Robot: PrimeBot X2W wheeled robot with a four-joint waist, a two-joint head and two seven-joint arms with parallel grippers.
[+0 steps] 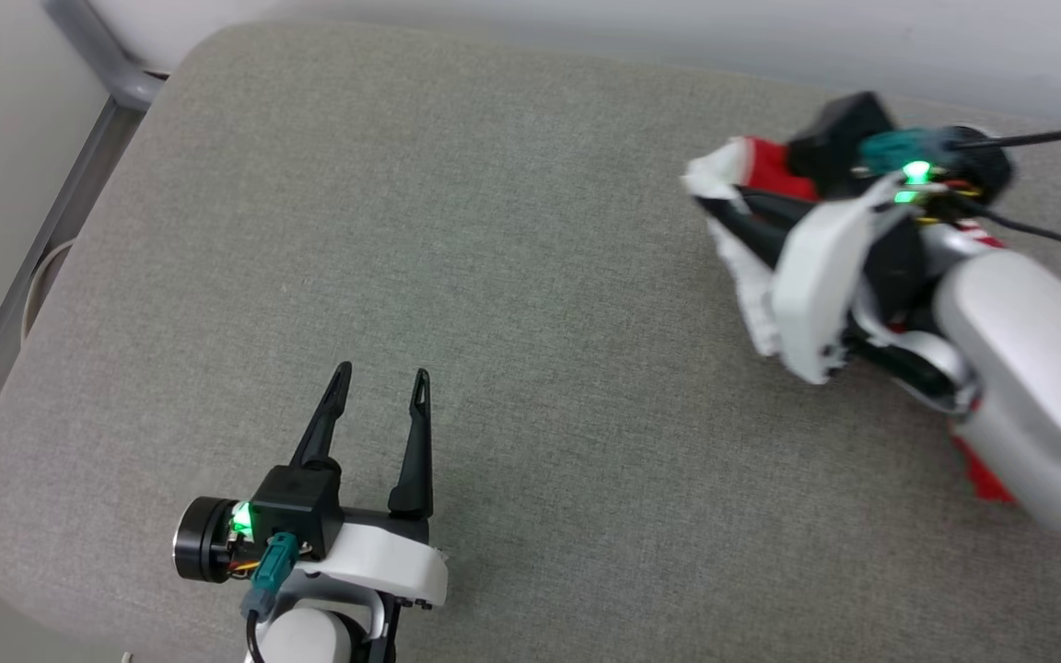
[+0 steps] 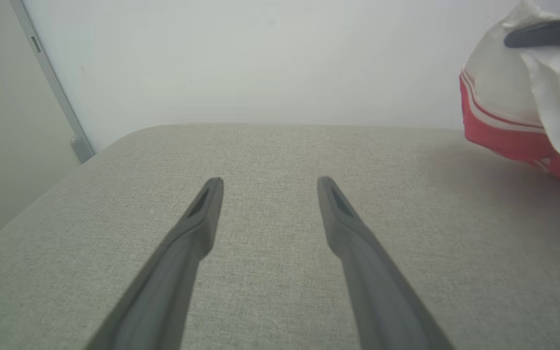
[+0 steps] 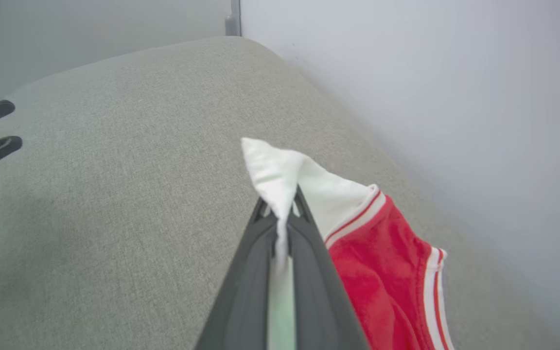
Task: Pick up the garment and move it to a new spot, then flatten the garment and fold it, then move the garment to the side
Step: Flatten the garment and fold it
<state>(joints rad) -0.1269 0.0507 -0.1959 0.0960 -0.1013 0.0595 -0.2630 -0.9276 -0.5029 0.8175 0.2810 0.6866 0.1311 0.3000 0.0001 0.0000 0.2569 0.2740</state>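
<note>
Red-and-white garment (image 3: 382,262) | clamped in right end effector (image 3: 280,208) | grey cushion (image 1: 494,276)

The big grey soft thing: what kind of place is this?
Likely a plain indoor workroom: a grey padded surface, a bare pale wall behind it, a grey metal bar at the corner. Bed or bench, I can't tell.

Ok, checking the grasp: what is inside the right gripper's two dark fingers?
A pinched fold of white sleeve from the soft red T-shirt, clamped by the right gripper. How far the cloth runs down between the fingers is hidden by them.
</note>
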